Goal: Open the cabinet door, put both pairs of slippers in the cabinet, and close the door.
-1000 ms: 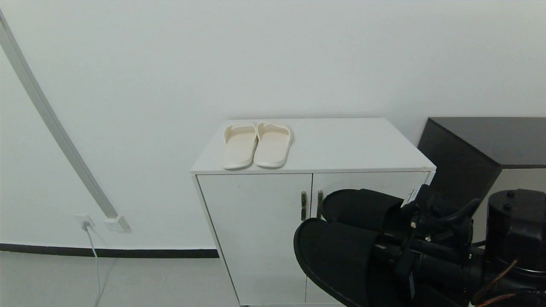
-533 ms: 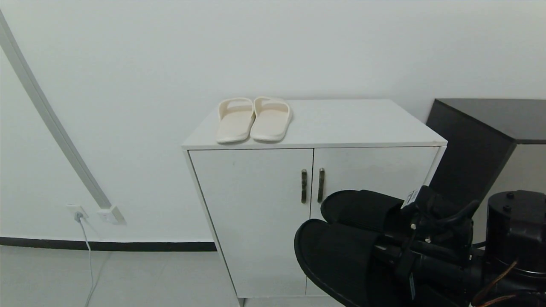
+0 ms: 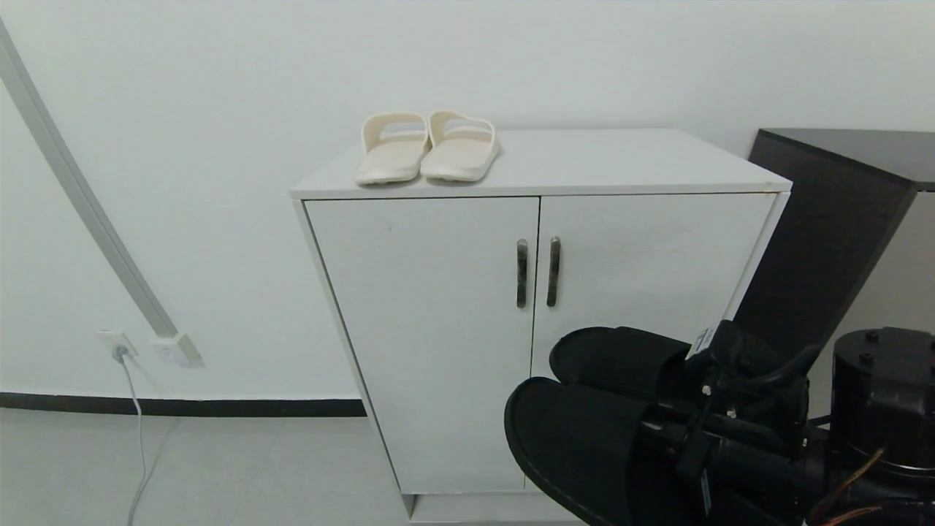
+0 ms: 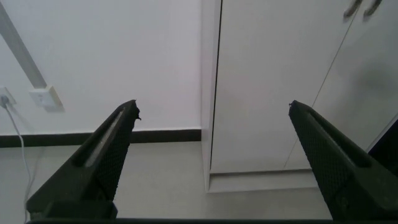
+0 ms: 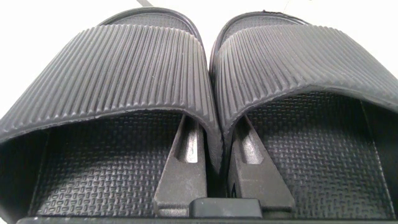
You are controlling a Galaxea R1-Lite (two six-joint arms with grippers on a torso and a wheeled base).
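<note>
The left jaws stand wide apart and empty, fingers (image 4: 102, 155) pointing toward the cabinet (image 4: 273, 93)'s lower left corner. The cream slippers (image 3: 427, 146) sit side by side on the cabinet top, left of middle. Both doors (image 3: 431, 329) are shut, handles (image 3: 537, 272) together. Low before the cabinet's right half, the right jaws are clamped on the black slippers (image 3: 599, 409), pinching their adjoining inner sides. A small tag (image 3: 703, 340) there bears print too small to read.

White cabinet (image 3: 438, 329), doors shut; cream slippers (image 3: 427, 150) sat paired on its top; black slippers (image 3: 606, 409) were gripped together in the right claw (image 5: 214, 143).
</note>
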